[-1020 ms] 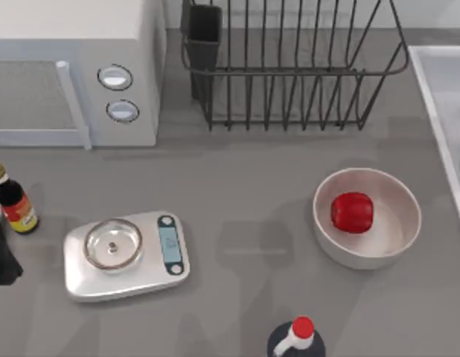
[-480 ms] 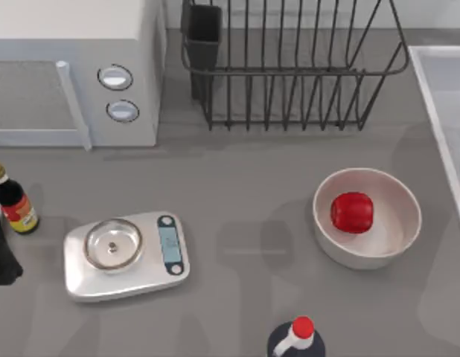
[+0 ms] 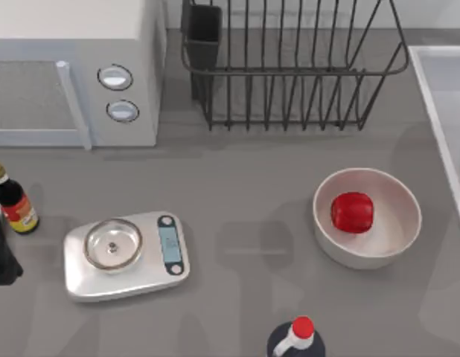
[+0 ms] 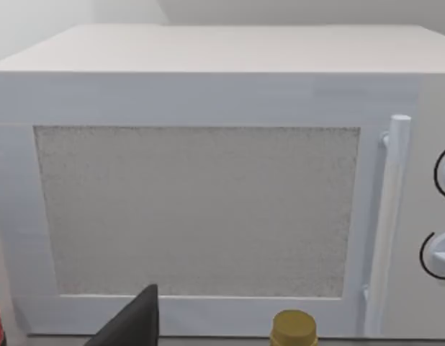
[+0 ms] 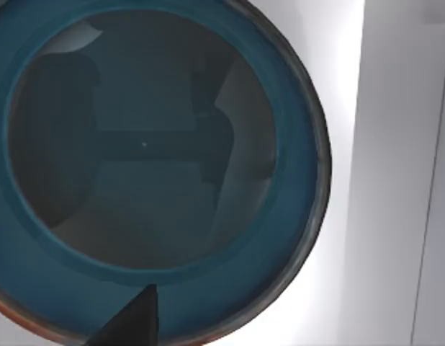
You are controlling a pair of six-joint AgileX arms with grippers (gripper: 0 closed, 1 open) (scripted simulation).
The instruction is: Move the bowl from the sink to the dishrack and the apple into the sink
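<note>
From above I take the white bowl (image 3: 367,217) as my landmark; the apple (image 3: 352,212) sits inside it, left of its middle, not yet in the sink (image 3: 437,89), whose pale rim runs along the table's (image 3: 245,178) right edge, just right of the white bowl; the dishrack (image 3: 289,67) stands behind the white bowl with nothing in it, its dark cutlery cup (image 3: 204,33) at its left corner; well left of the white bowl lies a scale (image 3: 127,254), beyond it a sauce bottle (image 3: 13,201) and, behind them, a microwave (image 3: 74,71); a red-capped bottle (image 3: 297,338) stands in front of the white bowl. My right wrist camera looks straight down into the teal bowl (image 5: 158,166), which rests on the sink's pale floor; my left wrist camera faces the microwave's door; I cannot tell how either arm's jaws stand.
</note>
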